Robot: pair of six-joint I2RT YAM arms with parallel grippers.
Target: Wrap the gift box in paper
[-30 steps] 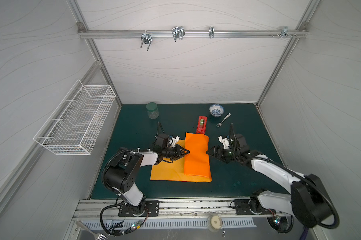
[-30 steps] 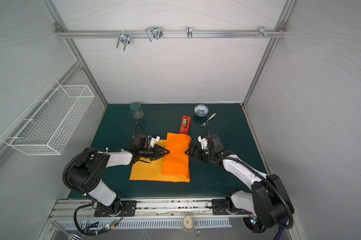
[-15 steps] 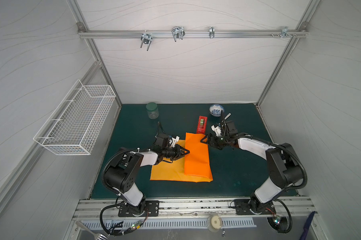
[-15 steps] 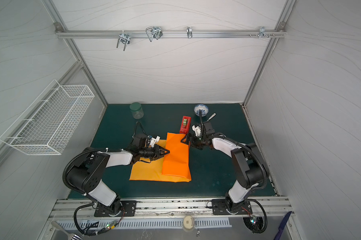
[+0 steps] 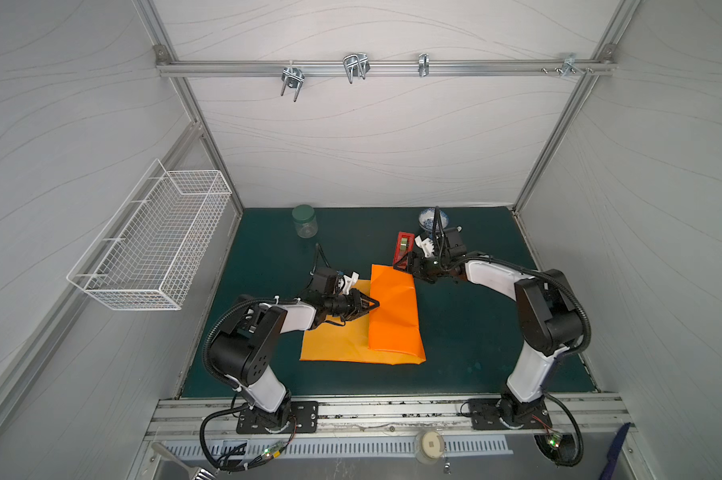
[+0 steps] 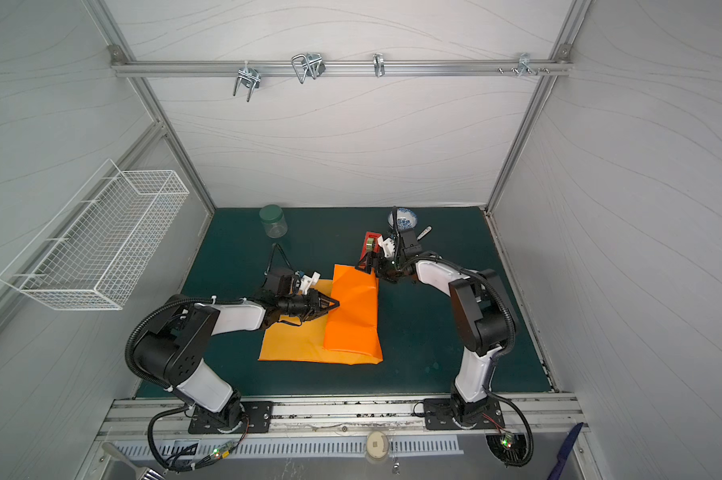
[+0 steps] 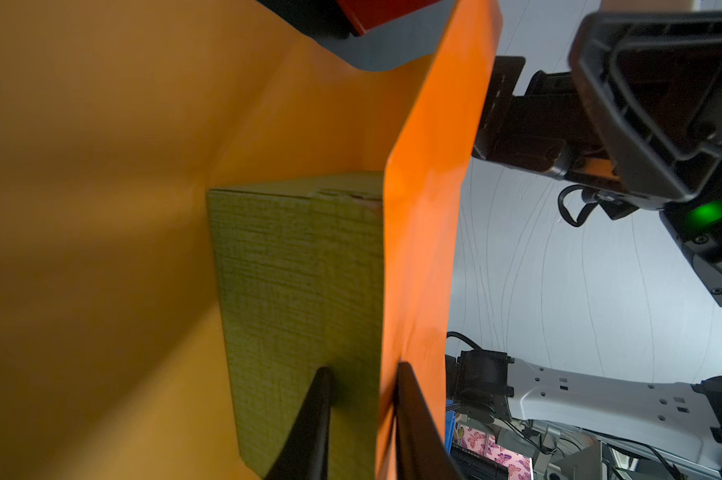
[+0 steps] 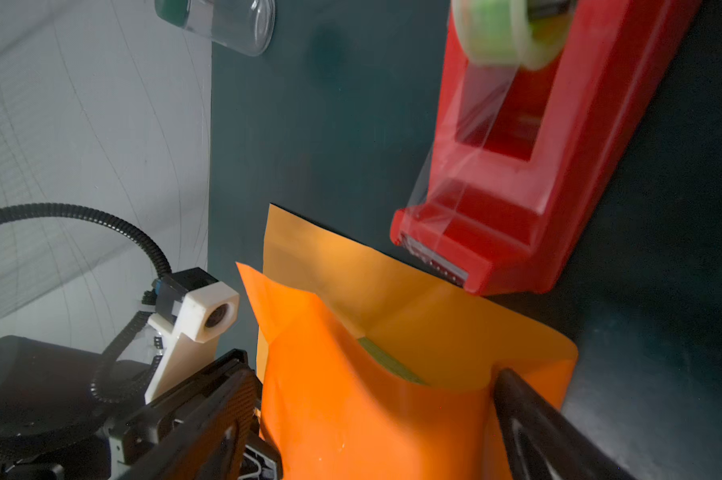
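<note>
The gift box [image 7: 301,291] sits mid-desk [image 5: 475,332] inside the paper [image 5: 394,316], whose flap is folded over its top. Only an olive side wall shows in the left wrist view. The left pincer [image 5: 374,305] is clamped on the flap's edge at that wall. The right pincer [image 5: 403,264] hangs with jaws wide apart astride the paper's far end, just beside the red tape dispenser [image 8: 517,187], which carries a green-cored roll of tape [image 8: 504,29]. A lidded clear jar [image 5: 304,221] and a patterned bowl [image 5: 428,218] stand at the back; the bowl's contents cannot be told. A wire basket [image 5: 156,245] hangs on the left wall.
</note>
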